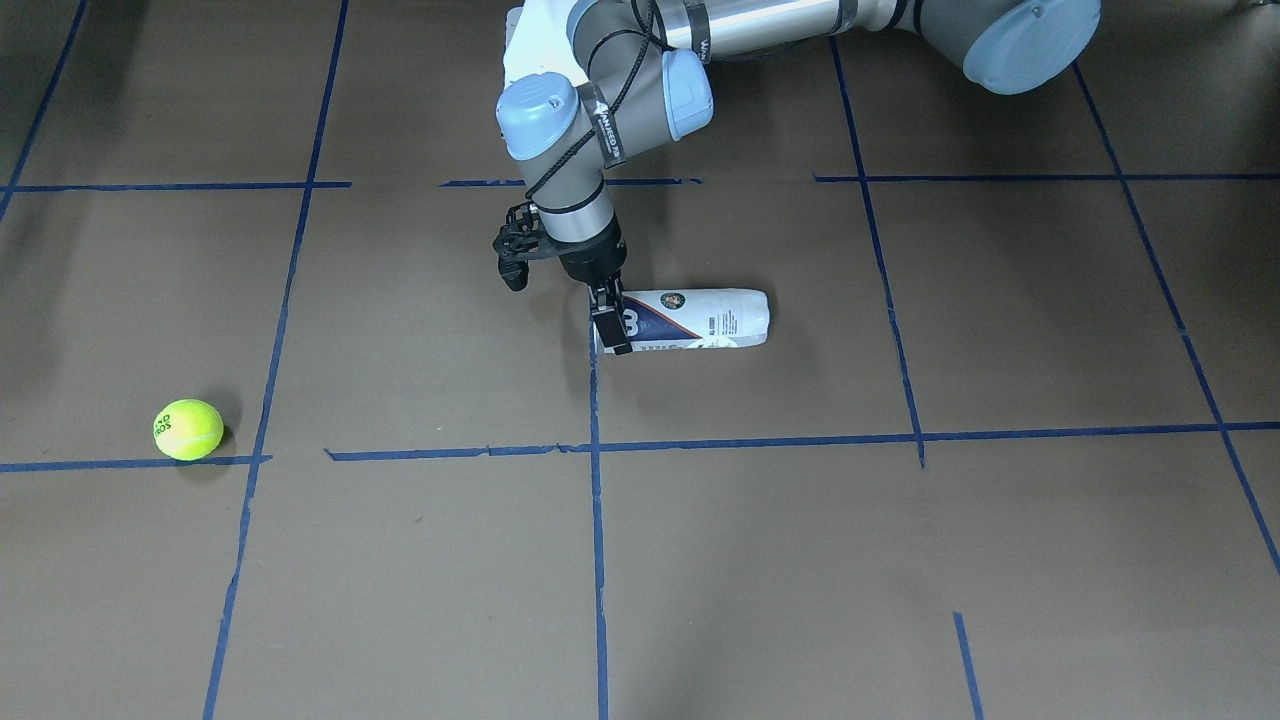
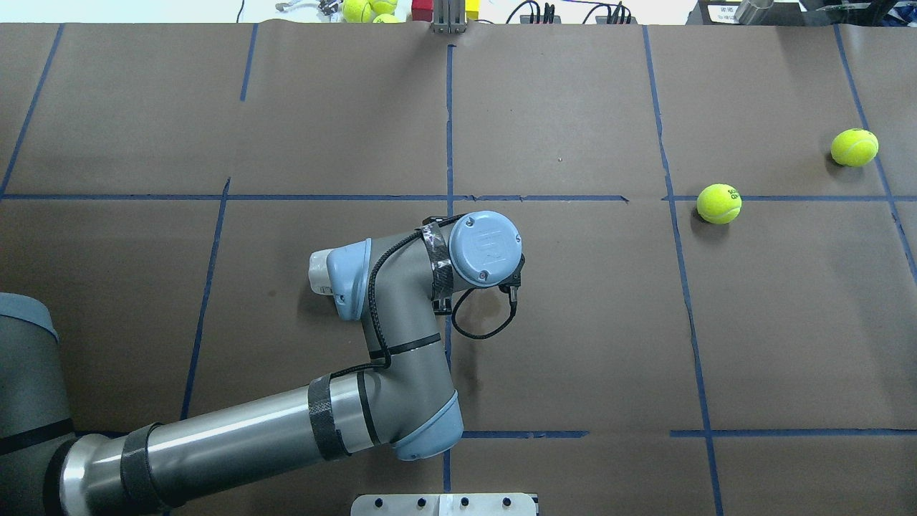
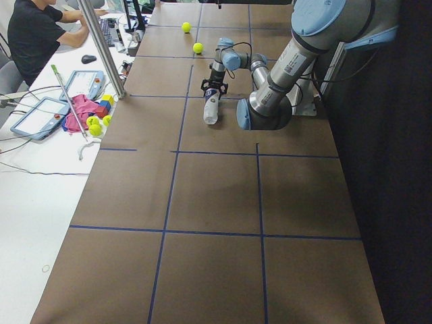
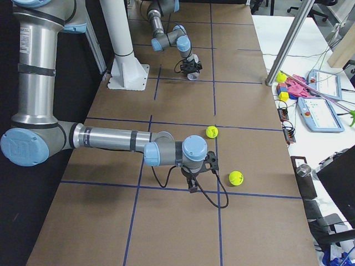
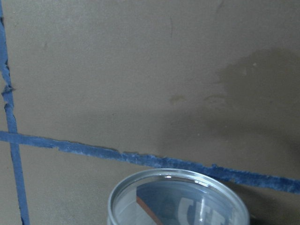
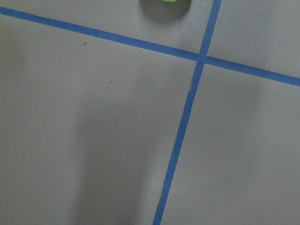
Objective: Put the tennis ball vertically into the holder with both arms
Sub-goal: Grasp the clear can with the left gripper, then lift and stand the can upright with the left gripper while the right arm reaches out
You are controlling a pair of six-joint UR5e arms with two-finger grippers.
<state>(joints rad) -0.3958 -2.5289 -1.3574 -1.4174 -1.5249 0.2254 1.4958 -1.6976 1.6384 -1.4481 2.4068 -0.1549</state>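
While the holder (image 1: 700, 318) lies sideways on the worktop (image 1: 400, 560), tennis ball (image 1: 188, 429) well apart, left pincer (image 1: 610, 325) sits at its rim. It hasn't gripped yet; right pincer's (image 4: 191, 187) open, empty. Holder looks light, thin-walled, slick: pinch rim wall gently.

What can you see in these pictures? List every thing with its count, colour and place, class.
tennis balls: two, yellow-green, on the robot's right, apart
holder: one, clear, white-and-navy label, lying on its side mid-table
table: one, brown, blue tape grid
pedestal: one, white, on the table's robot side
person: one, dark shirt, seated at the side desk
left gripper: one, black, at the holder's open end
right gripper: one, black, near the tennis balls
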